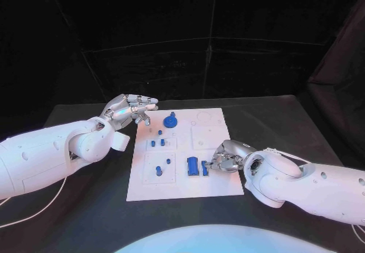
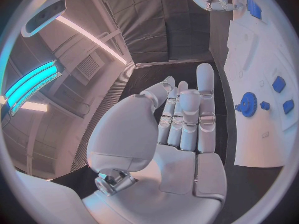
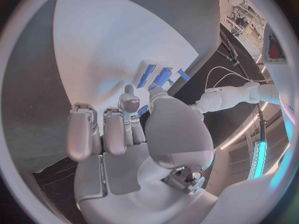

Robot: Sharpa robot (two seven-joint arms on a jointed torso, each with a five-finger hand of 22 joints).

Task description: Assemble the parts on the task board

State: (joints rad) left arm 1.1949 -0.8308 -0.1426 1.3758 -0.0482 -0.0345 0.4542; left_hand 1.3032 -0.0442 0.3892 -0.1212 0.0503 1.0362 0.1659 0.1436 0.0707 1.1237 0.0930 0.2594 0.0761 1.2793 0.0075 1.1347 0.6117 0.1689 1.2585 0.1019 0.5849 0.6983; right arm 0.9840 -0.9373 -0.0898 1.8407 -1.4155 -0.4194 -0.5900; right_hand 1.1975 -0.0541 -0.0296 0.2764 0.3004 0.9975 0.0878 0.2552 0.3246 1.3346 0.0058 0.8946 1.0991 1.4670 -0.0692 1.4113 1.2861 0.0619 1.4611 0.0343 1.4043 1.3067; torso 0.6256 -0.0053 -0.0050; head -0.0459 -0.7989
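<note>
The white task board lies in the middle of the table. A blue gear stands near its far edge, with small blue parts nearer and two blue blocks near the front right. My left hand hovers over the board's far left corner, fingers stretched out and holding nothing; its wrist view shows the gear and board beyond the fingers. My right hand hovers at the board's right edge, fingers curled toward the blocks. A blue sliver shows between its thumb and a finger; I cannot tell whether it is held.
Black table surrounds the board, with dark curtains behind. My left forearm crosses the table's left side and my right forearm its front right. More blue parts lie on the board beyond my right hand.
</note>
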